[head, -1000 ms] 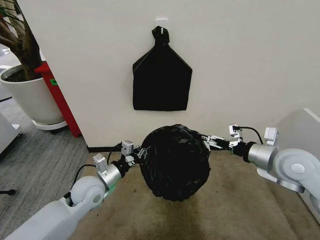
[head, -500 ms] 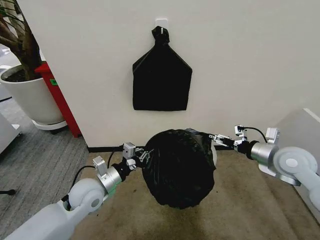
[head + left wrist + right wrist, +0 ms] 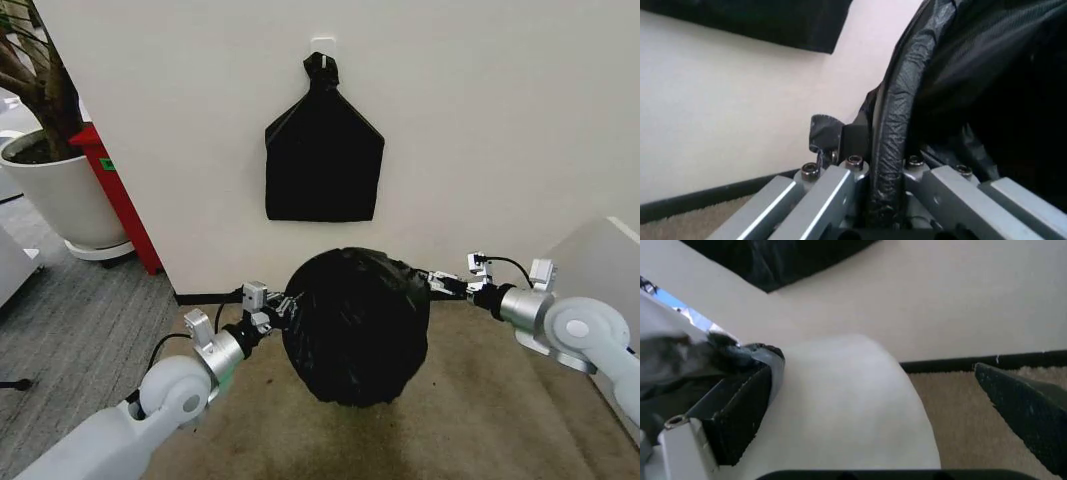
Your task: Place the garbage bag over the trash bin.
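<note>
Garbage bag [image 3: 355, 325] draped over trash bin [image 3: 853, 410]; left gripper [image 3: 283, 308] pinched bag edge; right gripper [image 3: 437, 282] jaws spread w/ bin wall between.

Trash bin [image 3: 860, 405] almost wholly hidden under the garbage bag [image 3: 355, 325]; plant pot [image 3: 55, 195] cut by the edge.

Black bundle [image 3: 323, 150], plant pot [image 3: 58, 198]
</note>
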You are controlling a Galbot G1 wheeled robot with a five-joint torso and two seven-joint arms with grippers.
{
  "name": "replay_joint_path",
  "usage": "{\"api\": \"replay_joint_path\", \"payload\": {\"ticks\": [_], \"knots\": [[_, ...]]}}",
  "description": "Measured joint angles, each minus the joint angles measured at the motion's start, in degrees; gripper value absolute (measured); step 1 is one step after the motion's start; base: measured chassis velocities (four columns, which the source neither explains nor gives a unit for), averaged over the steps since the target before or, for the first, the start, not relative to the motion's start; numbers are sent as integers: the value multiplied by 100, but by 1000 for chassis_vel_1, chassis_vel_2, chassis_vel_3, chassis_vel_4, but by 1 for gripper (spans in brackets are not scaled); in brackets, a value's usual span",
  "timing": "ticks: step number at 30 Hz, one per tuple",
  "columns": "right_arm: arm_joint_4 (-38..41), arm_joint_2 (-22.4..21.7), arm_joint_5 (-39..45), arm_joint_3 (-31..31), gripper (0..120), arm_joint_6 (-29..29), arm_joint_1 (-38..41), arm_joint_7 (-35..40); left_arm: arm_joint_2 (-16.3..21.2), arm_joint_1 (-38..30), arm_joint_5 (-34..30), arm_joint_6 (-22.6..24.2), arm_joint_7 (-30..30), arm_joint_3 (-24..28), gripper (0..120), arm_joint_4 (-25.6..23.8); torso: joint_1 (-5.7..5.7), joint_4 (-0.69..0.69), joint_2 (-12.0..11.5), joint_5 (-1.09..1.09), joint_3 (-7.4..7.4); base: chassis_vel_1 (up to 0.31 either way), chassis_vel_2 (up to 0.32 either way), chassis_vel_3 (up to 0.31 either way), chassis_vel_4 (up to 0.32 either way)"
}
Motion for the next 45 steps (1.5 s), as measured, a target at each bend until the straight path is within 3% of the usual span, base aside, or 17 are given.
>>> {"api": "replay_joint_path", "payload": {"ticks": [14,17,18,22,24,25,29,30,32,34,36,39,42,45], "knots": [[347,-6,380,480,100,81,-216,169,-118,75,-666,188,-486,-44,1,76,0,1,0,0,0,0,0,0,0],[547,98,346,669,100,255,-206,477,-223,-5,-954,340,-1304,-27,1,42,0,-1,0,3,0,0,0,0,0],[547,98,346,669,100,255,-206,477,-223,-5,-954,340,-1304,-27,1,42,0,-1,0,3,0,0,0,0,0],[1567,214,227,851,100,414,-16,1428,-349,-85,-1179,635,-2807,100,1,-152,0,1,0,-2,0,0,0,0,0],[2147,279,-36,689,100,455,114,1880,-373,-111,-1270,775,-3364,217,1,-305,0,1,0,-4,0,0,0,0,0],[2147,279,-36,689,100,455,114,1880,-373,-111,-1270,775,-3364,217,1,-305,0,1,0,-4,0,0,0,0,0],[2779,451,-1234,-247,100,494,210,2069,-412,-177,-1469,953,-4130,422,1,-562,0,-1,0,-2,-1,0,0,0,0],[3006,565,-1950,-1085,100,504,337,2195,-426,-231,-1535,1021,-4454,511,1,-669,0,-1,0,3,0,0,0,0,0],[3069,616,-2141,-1444,98,487,434,2266,-430,-256,-1556,1041,-4552,546,1,-703,0,0,0,2,-1,0,0,0,0],[3122,755,-2283,-2264,88,372,747,2513,-432,-308,-1548,1069,-4665,626,1,-747,0,0,0,-1,0,0,0,0,0],[3083,977,-1893,-2862,81,268,1130,2994,-426,-323,-1341,1068,-4620,684,1,-754,0,0,0,-2,0,0,0,0,0],[3058,1129,-1465,-3013,76,232,1306,3398,-423,-323,-1224,1062,-4560,706,1,-757,0,0,0,0,0,0,0,0,0],[2860,1730,65,-3213,60,372,1861,5155,-446,-260,-788,977,-4313,770,1,-755,0,2,0,-1,0,0,0,0,0],[2703,1915,370,-3268,53,553,1987,5701,-466,-224,-453,906,-4147,817,1,-708,0,2,0,-1,0,0,0,0,0]]}}
